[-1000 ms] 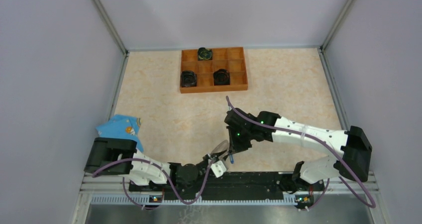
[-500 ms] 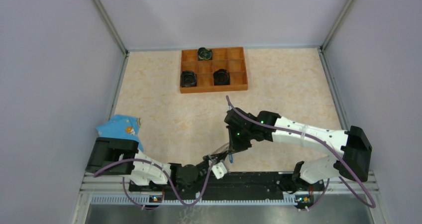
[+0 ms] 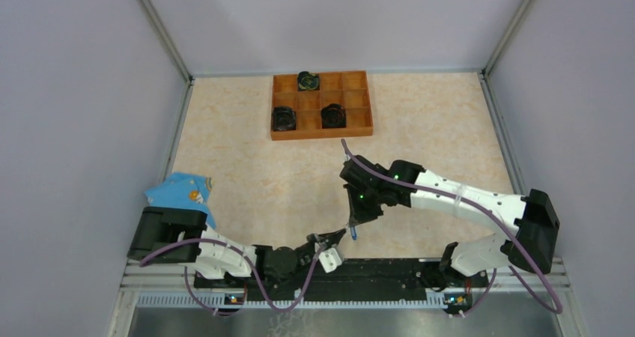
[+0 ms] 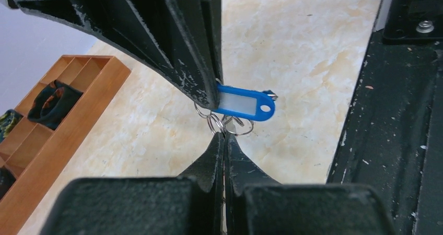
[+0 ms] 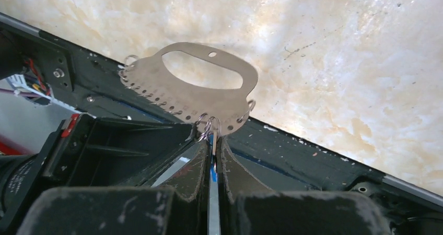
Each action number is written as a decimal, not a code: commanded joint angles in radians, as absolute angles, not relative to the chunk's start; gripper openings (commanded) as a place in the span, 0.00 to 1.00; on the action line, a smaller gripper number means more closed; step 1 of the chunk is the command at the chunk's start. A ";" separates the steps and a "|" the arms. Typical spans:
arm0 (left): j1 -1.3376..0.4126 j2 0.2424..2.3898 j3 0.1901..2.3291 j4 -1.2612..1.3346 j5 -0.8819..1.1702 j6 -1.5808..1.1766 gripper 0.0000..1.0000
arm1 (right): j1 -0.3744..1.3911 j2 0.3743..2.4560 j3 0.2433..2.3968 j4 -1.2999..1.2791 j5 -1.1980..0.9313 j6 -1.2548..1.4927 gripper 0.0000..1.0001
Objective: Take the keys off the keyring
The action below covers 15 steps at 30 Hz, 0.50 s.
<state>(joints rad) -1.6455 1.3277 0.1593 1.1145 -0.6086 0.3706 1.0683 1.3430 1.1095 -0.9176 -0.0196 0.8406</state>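
The keyring [image 5: 219, 102] is a grey metal oval plate with holes along its rim, held up over the near table edge. My left gripper [image 4: 224, 137] is shut on its rim; in that view the plate is edge-on and hidden between the fingers. The key [image 4: 243, 103] has a blue tag and hangs by small wire rings [image 4: 225, 124] from the plate's rim. My right gripper [image 5: 213, 137] is shut on the key, the tag's blue edge [image 5: 212, 169] showing between the fingers. In the top view the left gripper [image 3: 332, 240] and right gripper [image 3: 352, 223] meet tip to tip.
A wooden compartment tray [image 3: 322, 133] with three round black objects stands at the back. A light-blue packet [image 3: 180, 189] lies at the left beside the left arm's base. The black base rail [image 3: 389, 269] runs along the near edge, right under the grippers.
The keyring showed as a flat silvery oval between the grippers; it has turned edge-on to the top camera. The right gripper has shifted slightly right and away with the key.
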 commanded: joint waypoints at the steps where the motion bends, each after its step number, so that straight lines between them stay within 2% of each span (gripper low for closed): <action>1: -1.669 1.306 0.136 1.161 -0.539 0.427 0.00 | 1.039 1.357 1.154 -0.937 0.034 0.778 0.00; 10: -1.675 1.312 0.110 1.211 -0.600 0.386 0.00 | 1.032 1.368 1.150 -0.931 0.035 0.726 0.00; 15: -1.666 1.333 0.079 1.295 -0.683 0.323 0.14 | 1.039 1.366 1.180 -0.949 0.018 0.712 0.00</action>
